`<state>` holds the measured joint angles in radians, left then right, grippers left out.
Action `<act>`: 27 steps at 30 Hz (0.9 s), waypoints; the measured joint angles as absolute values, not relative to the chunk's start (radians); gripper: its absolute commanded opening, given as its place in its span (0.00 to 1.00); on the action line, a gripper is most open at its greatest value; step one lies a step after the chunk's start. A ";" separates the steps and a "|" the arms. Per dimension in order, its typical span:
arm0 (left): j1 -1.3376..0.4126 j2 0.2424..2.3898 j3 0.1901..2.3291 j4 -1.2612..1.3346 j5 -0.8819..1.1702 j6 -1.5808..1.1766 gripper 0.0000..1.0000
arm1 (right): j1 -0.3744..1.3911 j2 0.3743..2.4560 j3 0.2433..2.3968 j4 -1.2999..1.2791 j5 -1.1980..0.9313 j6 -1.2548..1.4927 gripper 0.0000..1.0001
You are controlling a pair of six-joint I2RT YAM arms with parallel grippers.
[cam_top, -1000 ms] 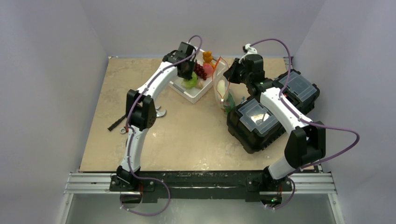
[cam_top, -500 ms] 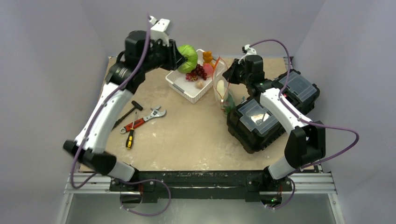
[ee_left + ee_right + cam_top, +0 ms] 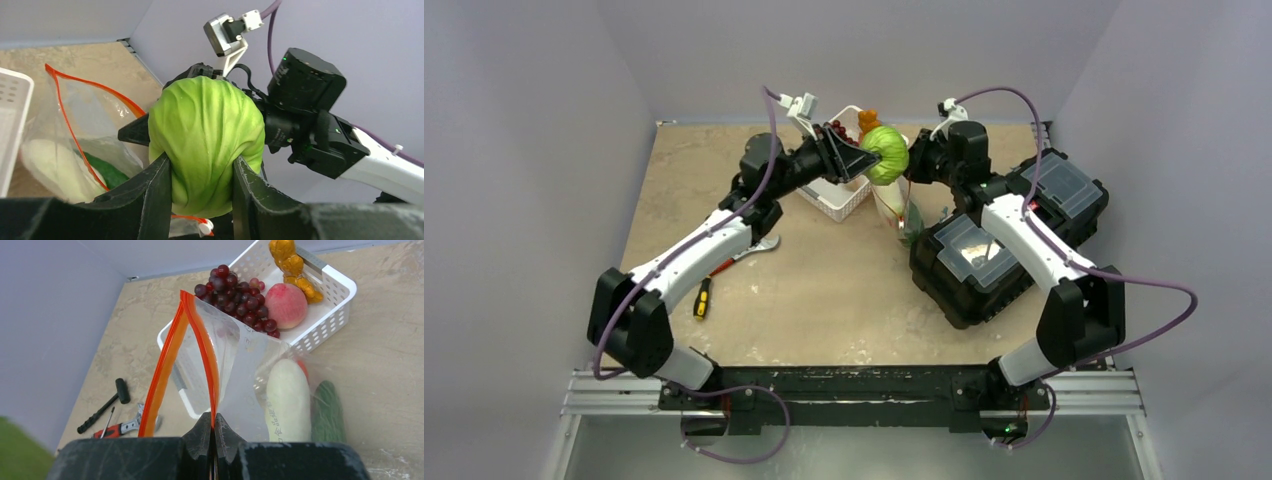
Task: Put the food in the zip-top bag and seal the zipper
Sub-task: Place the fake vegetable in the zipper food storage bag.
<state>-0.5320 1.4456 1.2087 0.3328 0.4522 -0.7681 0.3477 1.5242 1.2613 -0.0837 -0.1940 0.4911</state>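
Note:
My left gripper (image 3: 867,160) (image 3: 201,165) is shut on the light green cabbage (image 3: 886,153) (image 3: 205,130), which bulges out beyond the fingers. It hangs over the open mouth of the zip-top bag (image 3: 902,208) (image 3: 107,112) (image 3: 240,365). My right gripper (image 3: 921,165) (image 3: 213,422) is shut on one side of the red-orange zipper (image 3: 205,350) (image 3: 67,112) and holds the bag upright. A white oval piece (image 3: 287,400) and a dark green cucumber (image 3: 327,410) lie inside the bag. Dark grapes (image 3: 240,295), a peach (image 3: 286,305) and a knobbly orange-gold piece (image 3: 290,262) lie in the white basket (image 3: 332,312) (image 3: 834,198).
Two black toolboxes (image 3: 979,262) (image 3: 1064,195) stand right of the bag, close behind my right arm. A wrench (image 3: 759,245) and a screwdriver (image 3: 702,297) lie on the table at the left, under my left arm. The back wall runs just behind the basket.
My left arm lifted the cabbage out of the basket, swung up and back, then carried it right to above the bag's mouth. The right arm and bag have stayed put.

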 measured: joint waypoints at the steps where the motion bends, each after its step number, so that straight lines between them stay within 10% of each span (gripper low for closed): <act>1: -0.538 1.474 1.196 0.391 0.445 -0.788 0.00 | 0.348 1.517 1.258 -0.082 -0.203 0.494 0.00; 17: -0.546 1.599 0.989 0.819 0.315 -0.897 0.00 | 0.348 1.498 1.248 -0.073 -0.284 0.534 0.00; 27: -0.554 1.521 0.979 0.467 0.210 -0.756 0.00 | 0.348 1.499 1.243 -0.054 -0.292 0.541 0.00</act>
<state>-0.5541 1.5211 0.9794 0.4667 0.2096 -0.7563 0.3485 1.4986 1.2430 -0.0544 -0.2916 0.5407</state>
